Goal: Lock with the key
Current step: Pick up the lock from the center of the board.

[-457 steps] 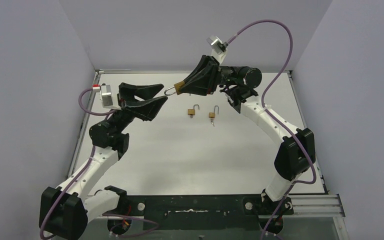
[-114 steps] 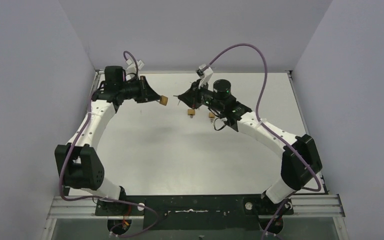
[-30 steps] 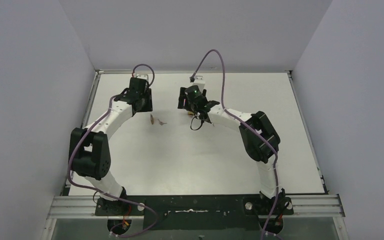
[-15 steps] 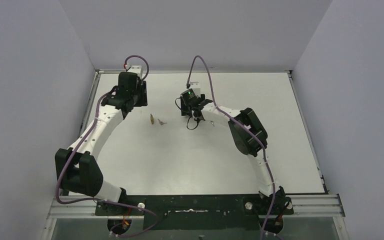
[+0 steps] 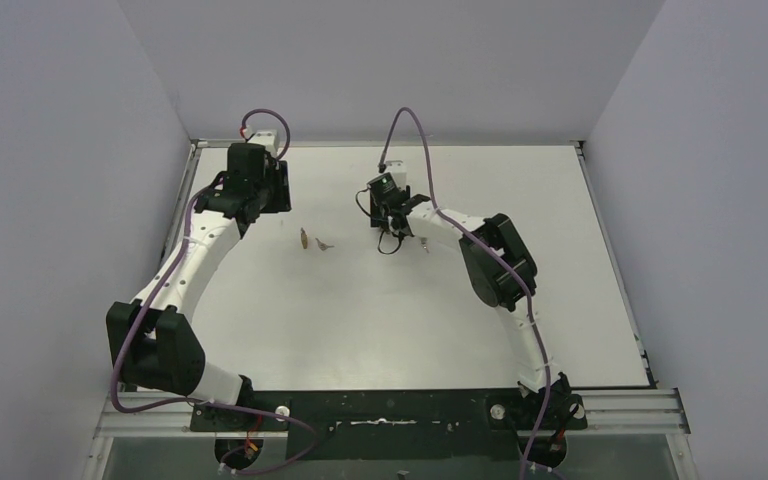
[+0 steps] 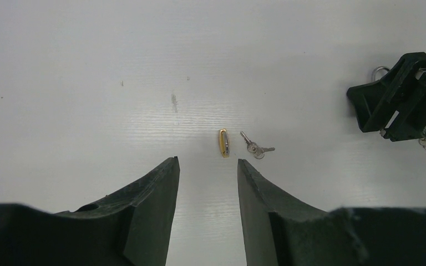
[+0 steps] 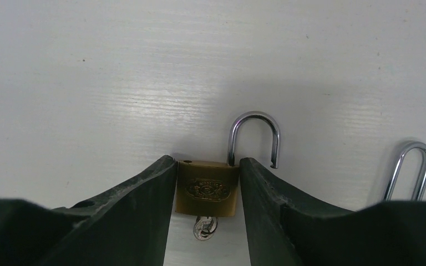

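Note:
In the right wrist view a brass padlock [image 7: 207, 188] lies flat on the white table with its steel shackle [image 7: 253, 119] swung open and a key [image 7: 204, 228] in its keyhole. My right gripper [image 7: 207, 160] is closing on the brass body, one finger at each side. Seen from above, the right gripper [image 5: 388, 215] points down at mid-table. A second small brass padlock [image 6: 223, 143] lies on its edge with loose keys [image 6: 253, 148] beside it. My left gripper [image 6: 208, 160] hangs open above and short of them, holding nothing.
Another padlock's open shackle [image 7: 410, 166] lies just right of my right fingers; its body is hidden. The white table [image 5: 360, 310] is walled at the back and both sides. From above, the edge-on padlock [image 5: 303, 238] lies between the two grippers.
My right jaws have come down around the padlock's body. The left arm has drawn back and left from the edge-on padlock and keys, which have not moved.

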